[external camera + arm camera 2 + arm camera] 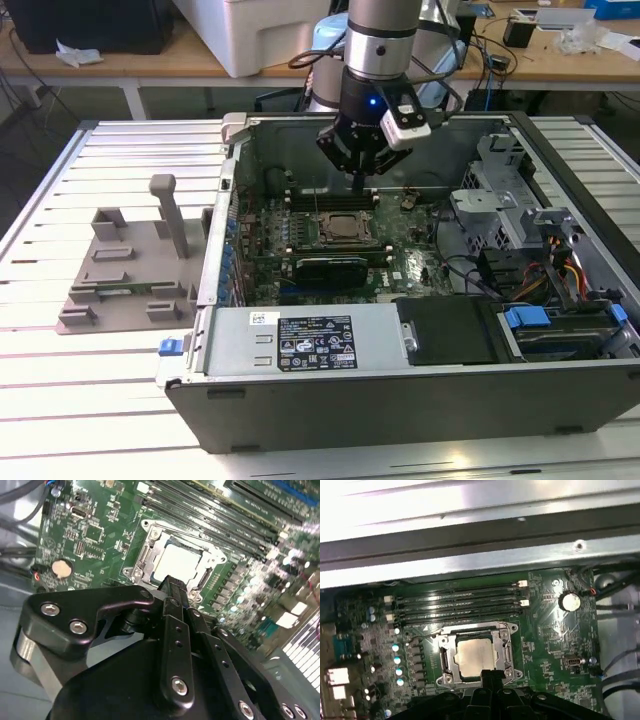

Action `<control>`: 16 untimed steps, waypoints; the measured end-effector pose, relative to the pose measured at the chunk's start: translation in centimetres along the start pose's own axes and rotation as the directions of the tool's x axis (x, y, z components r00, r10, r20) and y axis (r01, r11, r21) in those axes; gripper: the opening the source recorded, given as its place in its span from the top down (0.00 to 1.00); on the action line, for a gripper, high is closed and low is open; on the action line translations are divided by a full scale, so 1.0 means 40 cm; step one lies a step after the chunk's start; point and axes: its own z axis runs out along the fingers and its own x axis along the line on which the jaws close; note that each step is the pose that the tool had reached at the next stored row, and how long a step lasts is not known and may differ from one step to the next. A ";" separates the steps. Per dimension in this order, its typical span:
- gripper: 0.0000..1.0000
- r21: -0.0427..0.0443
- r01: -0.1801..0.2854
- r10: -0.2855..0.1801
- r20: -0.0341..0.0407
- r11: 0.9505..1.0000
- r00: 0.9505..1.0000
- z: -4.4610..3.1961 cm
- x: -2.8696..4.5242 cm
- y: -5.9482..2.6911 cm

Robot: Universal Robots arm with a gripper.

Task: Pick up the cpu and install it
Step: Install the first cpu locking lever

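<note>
The small flat square cpu [476, 656] with its shiny silver-grey metal top lies flat in the metal-framed socket [443, 659] near the middle of the green motherboard [547, 645], directly below the black gripper [357, 178]. Its fingers are together, holding nothing, just above the chip's edge.

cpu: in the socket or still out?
In. The cpu lies flat inside the socket's metal frame on the motherboard in both wrist views. The hand hangs above it, holding nothing visible.
</note>
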 end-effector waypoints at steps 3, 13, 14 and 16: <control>0.89 0.001 0.077 -0.077 0.004 0.997 0.997 0.000 0.000 0.000; 0.89 -0.029 0.201 -0.201 0.013 0.979 0.980 0.000 0.002 0.000; 0.89 -0.029 0.202 -0.201 0.013 0.979 0.979 0.000 0.011 -0.001; 0.89 -0.029 0.202 -0.201 0.014 0.979 0.979 0.002 0.039 -0.003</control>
